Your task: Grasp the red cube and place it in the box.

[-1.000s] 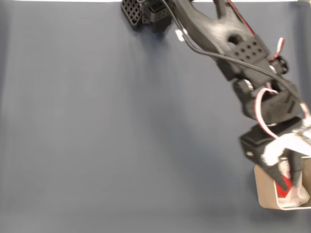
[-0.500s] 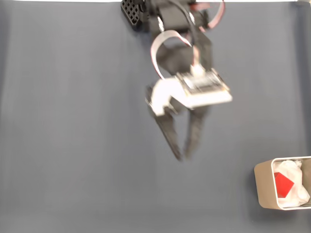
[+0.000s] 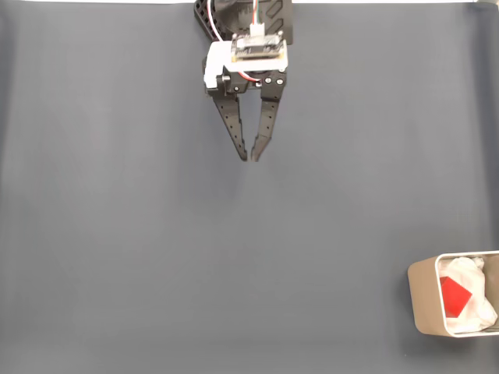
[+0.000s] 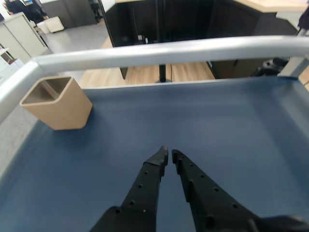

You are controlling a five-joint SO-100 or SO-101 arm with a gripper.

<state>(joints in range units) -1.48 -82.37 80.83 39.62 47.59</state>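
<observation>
— Cube and box: where are they seen?
— Red cube [image 3: 454, 293] is seen lying inside the box [image 3: 423, 300], on the white wrinkled paper lining [image 3: 475, 300], at the lower right corner of the table [image 3: 117, 234] in the fixed view. One corner of the cube is turned toward the right. The box is cut off by the right edge of that picture. In the wrist view the box [image 4: 60, 106] is seen as a beige container near the far left corner of the blue surface [image 4: 241, 125], close beside the grey rail [image 4: 164, 48] that runs along the far edge; its inside cannot be made out from there.
— And the gripper?
— The gripper [image 3: 250, 157] is held near the top edge of the table in the fixed view, well apart from the box, with its two black fingers [image 3: 231, 125] pointed down the picture. The fingers are drawn almost together: the tips are nearly touching, with a narrow gap left between them, and nothing is pinched. The same is shown in the wrist view, where the gripper [image 4: 168, 155] is seen above bare blue surface with only a thin slit between the tips.
— Is anything else noted?
— A white plate with a small circuit board [image 3: 258, 47] is carried on top of the wrist in the fixed view
</observation>
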